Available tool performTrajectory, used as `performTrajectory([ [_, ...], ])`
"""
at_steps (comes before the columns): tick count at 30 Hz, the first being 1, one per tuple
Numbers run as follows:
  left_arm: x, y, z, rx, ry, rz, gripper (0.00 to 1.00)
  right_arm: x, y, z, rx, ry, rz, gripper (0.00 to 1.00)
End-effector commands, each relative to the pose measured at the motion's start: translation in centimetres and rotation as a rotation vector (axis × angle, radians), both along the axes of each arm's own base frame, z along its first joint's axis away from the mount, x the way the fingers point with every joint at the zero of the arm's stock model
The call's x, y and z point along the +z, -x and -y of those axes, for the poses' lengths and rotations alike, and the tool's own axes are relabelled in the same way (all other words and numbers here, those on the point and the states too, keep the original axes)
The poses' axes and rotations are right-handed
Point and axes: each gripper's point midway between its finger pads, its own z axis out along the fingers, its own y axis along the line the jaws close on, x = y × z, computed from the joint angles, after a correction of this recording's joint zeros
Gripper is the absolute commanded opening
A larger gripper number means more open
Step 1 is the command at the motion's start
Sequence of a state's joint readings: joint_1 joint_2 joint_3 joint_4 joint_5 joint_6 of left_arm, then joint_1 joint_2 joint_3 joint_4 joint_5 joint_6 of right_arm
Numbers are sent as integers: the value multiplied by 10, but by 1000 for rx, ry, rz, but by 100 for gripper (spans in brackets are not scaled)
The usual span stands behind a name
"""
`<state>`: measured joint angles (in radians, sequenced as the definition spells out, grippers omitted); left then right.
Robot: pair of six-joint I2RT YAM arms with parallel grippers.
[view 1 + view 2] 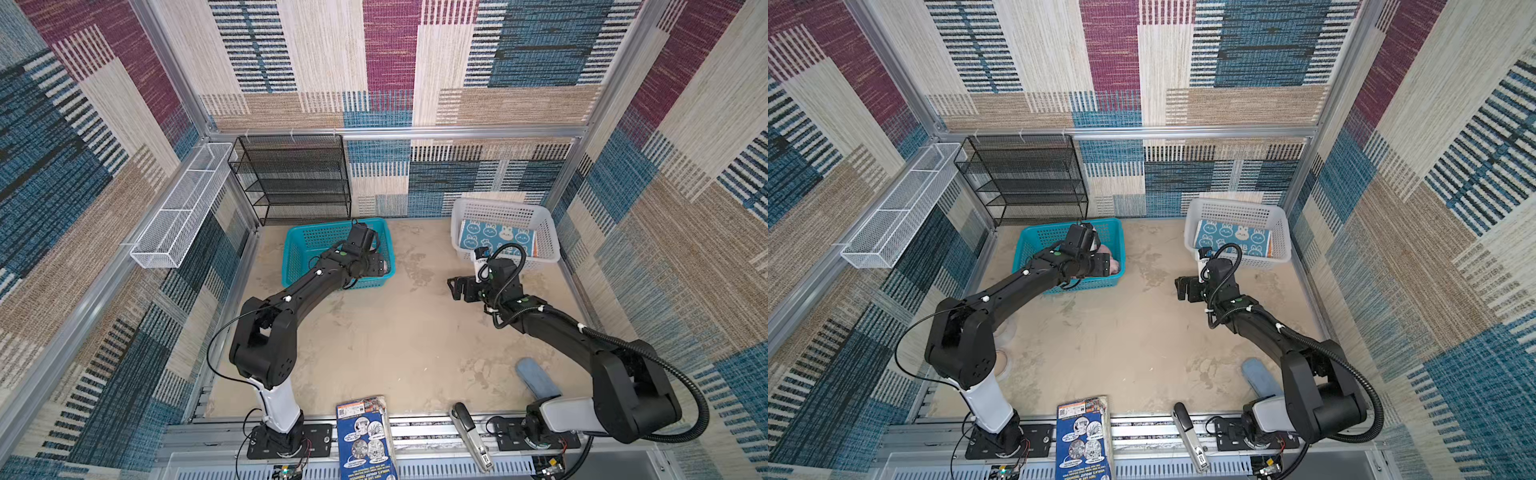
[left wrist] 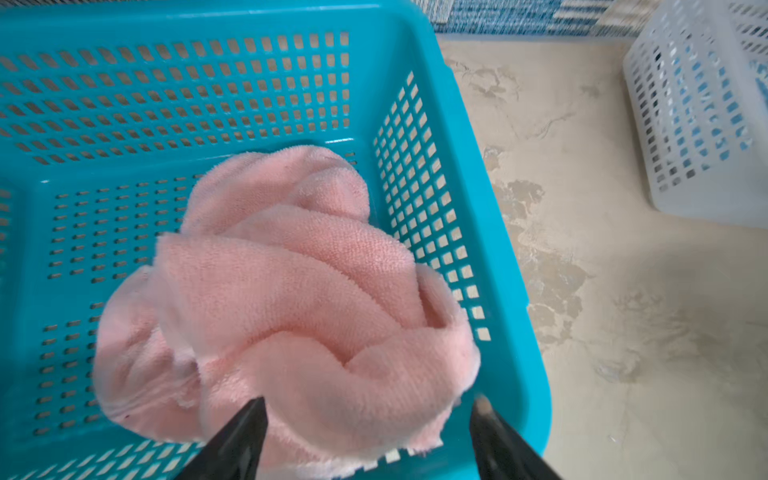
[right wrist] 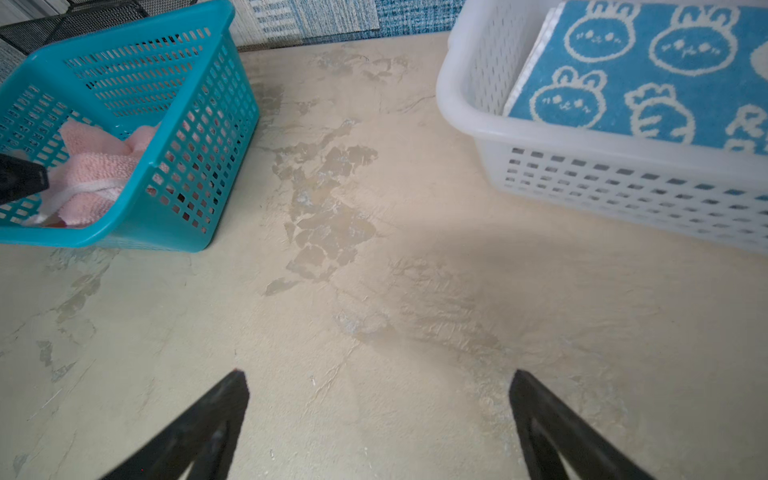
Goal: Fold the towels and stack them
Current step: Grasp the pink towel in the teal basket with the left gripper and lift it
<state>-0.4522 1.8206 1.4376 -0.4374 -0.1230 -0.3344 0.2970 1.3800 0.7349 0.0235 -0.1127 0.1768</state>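
Note:
A crumpled plain pink towel (image 2: 291, 291) lies in the teal basket (image 2: 436, 124), toward its right end. My left gripper (image 2: 370, 401) reaches down into that basket, open, its jaws straddling the near fold of the pink towel; neither finger touches the cloth yet. In both top views the arm hides most of this towel (image 1: 1115, 264). A folded blue towel (image 3: 648, 70) with white rabbit print lies flat in the white basket (image 1: 457, 232), an orange edge (image 1: 1270, 248) showing under it. My right gripper (image 3: 379, 374) hangs open over bare table between the baskets.
A black mesh shelf (image 1: 291, 178) stands behind the teal basket (image 1: 299, 249), and a white wire tray (image 1: 183, 208) hangs on the left wall. At the front edge lie a blue printed box (image 1: 365, 440), a stapler-like tool (image 1: 469, 432) and a light blue cloth item (image 1: 536, 376).

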Motion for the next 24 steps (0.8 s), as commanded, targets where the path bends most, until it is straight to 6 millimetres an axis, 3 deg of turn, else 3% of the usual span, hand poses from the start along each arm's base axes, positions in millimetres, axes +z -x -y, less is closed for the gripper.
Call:
performTrajectory([
  [1,-11,-3,7,-22,4,-35,75,5,-3,-3,14,-10,40,100],
  [5,-25,-10,13,-26,6,-73,64,1,-2,-4,17,-12,37,100],
  [9,-37,-12,13,-16,-9,-104,45,-4,-2,-5,23,-13,24,100],
  [13,-38,-14,10,-6,-25,-108,5,-5,-1,-9,38,-29,24,100],
  [14,-36,-14,9,-1,-30,-105,0,-4,-1,-9,41,-33,24,100],
  [19,-8,-18,2,0,-39,-43,0,-1,-1,-16,63,-50,33,100],
  [24,47,-17,-2,-14,-18,70,0,1,0,-22,73,-59,34,100],
])
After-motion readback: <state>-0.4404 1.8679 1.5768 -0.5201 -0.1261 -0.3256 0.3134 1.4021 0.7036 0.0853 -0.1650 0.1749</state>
